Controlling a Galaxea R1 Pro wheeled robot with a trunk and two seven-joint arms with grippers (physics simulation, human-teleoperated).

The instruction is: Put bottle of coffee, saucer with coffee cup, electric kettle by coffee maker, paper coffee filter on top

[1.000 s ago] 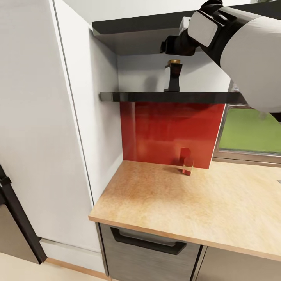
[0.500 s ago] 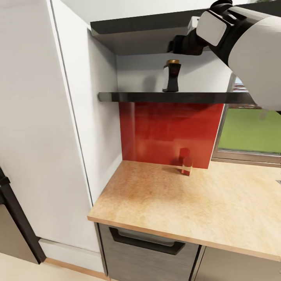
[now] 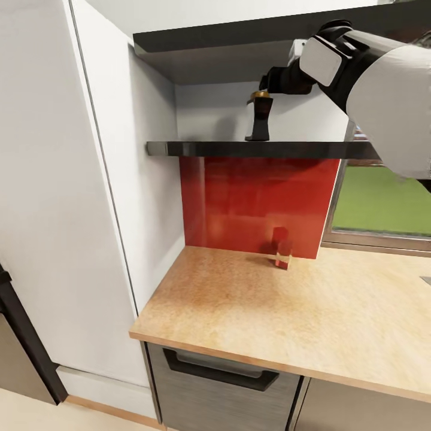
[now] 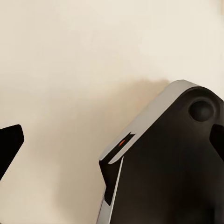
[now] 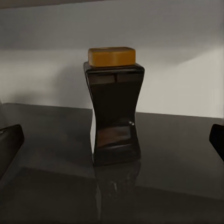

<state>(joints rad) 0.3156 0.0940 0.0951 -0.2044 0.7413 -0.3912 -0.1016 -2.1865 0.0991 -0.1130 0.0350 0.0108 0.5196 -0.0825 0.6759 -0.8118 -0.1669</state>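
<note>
Gold-capped bottle of coffee shows no label.

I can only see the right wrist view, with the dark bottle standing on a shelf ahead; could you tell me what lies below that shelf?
Observer: A red wall panel, and under it the beige countertop.
Operator: Is anything standing on that countertop?
Observer: Yes, a small red shaker stands by the panel, roughly below the bottle.
Operator: And where are my jaws relative to the bottle?
Observer: In the head view the right gripper is level with the bottle's gold cap, at its right side.
</note>
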